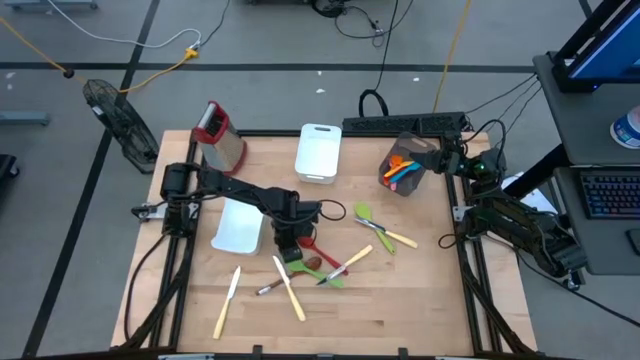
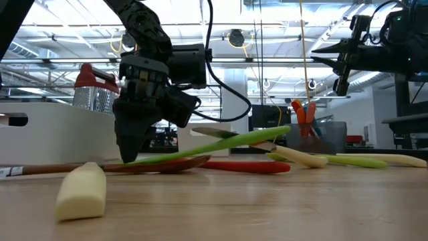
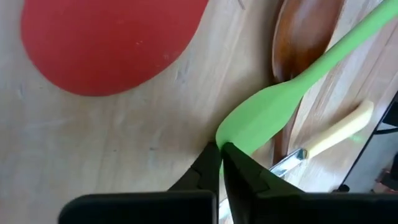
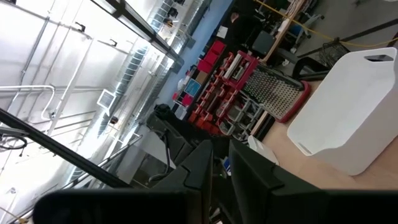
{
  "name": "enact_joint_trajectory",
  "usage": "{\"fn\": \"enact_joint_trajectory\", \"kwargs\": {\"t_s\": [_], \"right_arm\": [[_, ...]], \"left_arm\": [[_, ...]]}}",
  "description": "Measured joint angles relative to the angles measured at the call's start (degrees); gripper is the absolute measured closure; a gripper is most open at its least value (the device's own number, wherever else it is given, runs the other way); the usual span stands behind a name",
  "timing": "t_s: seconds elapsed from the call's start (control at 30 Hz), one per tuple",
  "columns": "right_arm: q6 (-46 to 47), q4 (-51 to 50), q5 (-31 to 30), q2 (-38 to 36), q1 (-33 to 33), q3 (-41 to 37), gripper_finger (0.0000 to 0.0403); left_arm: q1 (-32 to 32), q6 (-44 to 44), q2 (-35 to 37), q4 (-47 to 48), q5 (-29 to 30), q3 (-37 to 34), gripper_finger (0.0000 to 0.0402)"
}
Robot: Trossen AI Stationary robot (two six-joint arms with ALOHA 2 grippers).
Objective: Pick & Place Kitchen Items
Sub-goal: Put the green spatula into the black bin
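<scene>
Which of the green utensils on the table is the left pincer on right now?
The left pincer is shut on the green spatula lying across the wooden spoon, beside the red spoon. The other green utensil lies apart, farther right.

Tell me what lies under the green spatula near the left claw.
Under the green spatula lies the brown wooden spoon, its bowl showing beside the blade. The spoon's handle is mostly in view. The left claw closes on the blade's edge.

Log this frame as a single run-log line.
left end effector: shut on green spatula | right end effector: slightly open, raised near grey bin
</scene>
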State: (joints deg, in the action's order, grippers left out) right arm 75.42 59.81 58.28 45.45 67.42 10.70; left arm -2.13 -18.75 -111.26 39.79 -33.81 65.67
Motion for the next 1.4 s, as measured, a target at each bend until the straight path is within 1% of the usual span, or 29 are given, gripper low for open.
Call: {"fn": "enact_joint_trajectory", "kwargs": {"t_s": [0.1, 0.27, 0.47, 0.7, 1.0, 1.17, 1.27, 1.4], "right_arm": [[0.05, 0.0, 0.02, 0.0, 0.0, 0.0, 0.0353], [0.22, 0.0, 0.09, 0.0, 0.0, 0.0, 0.0353], [0.28, 0.02, 0.09, 0.0, 0.0, 0.0, 0.0353], [0.24, 0.0, 0.11, -0.02, 0.0, 0.0, 0.0353], [0.2, -0.02, 0.08, -0.02, 0.0, 0.0, 0.0353], [0.31, -0.04, 0.05, -0.02, -0.02, 0.0, 0.0353], [0.35, -0.04, 0.02, -0.02, -0.02, 0.0, 0.0353], [0.37, -0.04, -0.09, -0.02, -0.02, 0.0, 0.0353]], "left_arm": [[-0.04, -0.45, 0.0, 0.0, -0.64, 0.0, 0.039], [-0.14, -1.34, 0.17, 0.17, -1.04, 0.02, 0.0397], [-0.96, -3.1, 2.39, 0.71, -1.95, 0.02, 0.0399], [-2.14, -6.15, 9.1, 2.39, 0.3, 0.02, 0.04], [-2.51, -10.37, 18.17, 8.1, 4.88, 0.1, 0.0401], [-2.5, -11.84, 20.58, 11.2, 6.1, 0.09, 0.0401], [-2.25, -12.22, 21.1, 11.05, 6.58, 0.24, 0.0401], [-2.12, -12.43, 21.42, 13.14, 6.34, 1.28, 0.0401]]}}
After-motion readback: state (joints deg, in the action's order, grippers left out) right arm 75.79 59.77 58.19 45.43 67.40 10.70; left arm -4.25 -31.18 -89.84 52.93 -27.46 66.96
